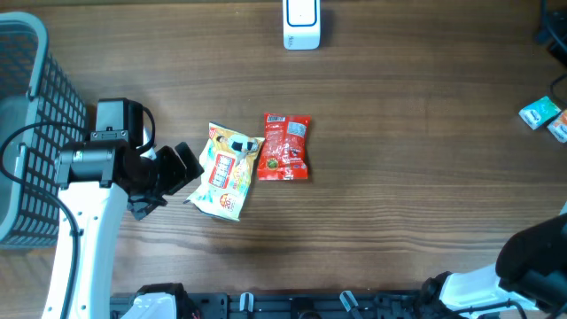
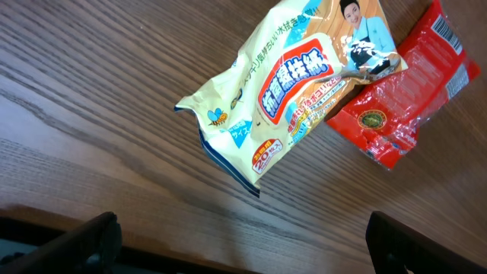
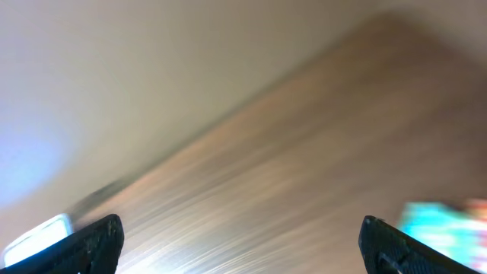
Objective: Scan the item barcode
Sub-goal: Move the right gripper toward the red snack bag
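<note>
A yellow snack packet [image 1: 229, 170] and a red packet [image 1: 286, 147] lie side by side mid-table, the yellow one's upper corner lapping the red. In the left wrist view the yellow packet [image 2: 300, 84] sits left of the red packet [image 2: 403, 99], whose barcode [image 2: 444, 34] shows near its far end. The white scanner [image 1: 301, 25] stands at the far edge. My left gripper [image 1: 173, 182] is open just left of the yellow packet, apart from it, and holds nothing [image 2: 243, 243]. My right gripper [image 3: 243, 243] is open and empty over blurred table.
A grey wire basket [image 1: 27, 133] fills the far left. Two small teal and pink packs [image 1: 542, 112] lie at the right edge, one showing as a teal blur [image 3: 430, 221] in the right wrist view. The right arm [image 1: 532, 257] is at the bottom right corner.
</note>
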{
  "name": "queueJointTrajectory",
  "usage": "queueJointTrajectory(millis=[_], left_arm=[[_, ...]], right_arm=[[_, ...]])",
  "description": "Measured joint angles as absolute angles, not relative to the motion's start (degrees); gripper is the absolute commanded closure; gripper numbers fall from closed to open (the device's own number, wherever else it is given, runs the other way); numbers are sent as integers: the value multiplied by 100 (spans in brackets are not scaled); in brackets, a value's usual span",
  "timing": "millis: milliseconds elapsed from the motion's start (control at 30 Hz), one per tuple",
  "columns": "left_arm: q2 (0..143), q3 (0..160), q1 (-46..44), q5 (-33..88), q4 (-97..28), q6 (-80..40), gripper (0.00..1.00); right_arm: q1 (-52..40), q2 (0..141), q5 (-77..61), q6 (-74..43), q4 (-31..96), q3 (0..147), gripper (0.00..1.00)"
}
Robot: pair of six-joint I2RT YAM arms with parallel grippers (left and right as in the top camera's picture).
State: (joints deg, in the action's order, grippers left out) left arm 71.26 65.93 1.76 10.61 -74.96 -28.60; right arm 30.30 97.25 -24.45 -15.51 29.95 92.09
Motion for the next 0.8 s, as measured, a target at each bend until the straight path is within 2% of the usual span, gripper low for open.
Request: queueJointTrajectory(millis=[100,267,567,800], left_arm=[[7126,6593,176,1063,-7496,-2860,0],[7126,6593,176,1063,-7498,-2860,0],[7126,6593,176,1063,-7496,-2860,0],[7126,6593,176,1063,-7498,-2862,0]], right_arm=[[2814,9719,-4034,-1627,3782,9192,0],[1809,9743,-4947,-1297,4897,8871,0],[-327,9745,-3782,-908,5367,8132,0],[-1332,9745,-2987,-1343,5061,7682,0]])
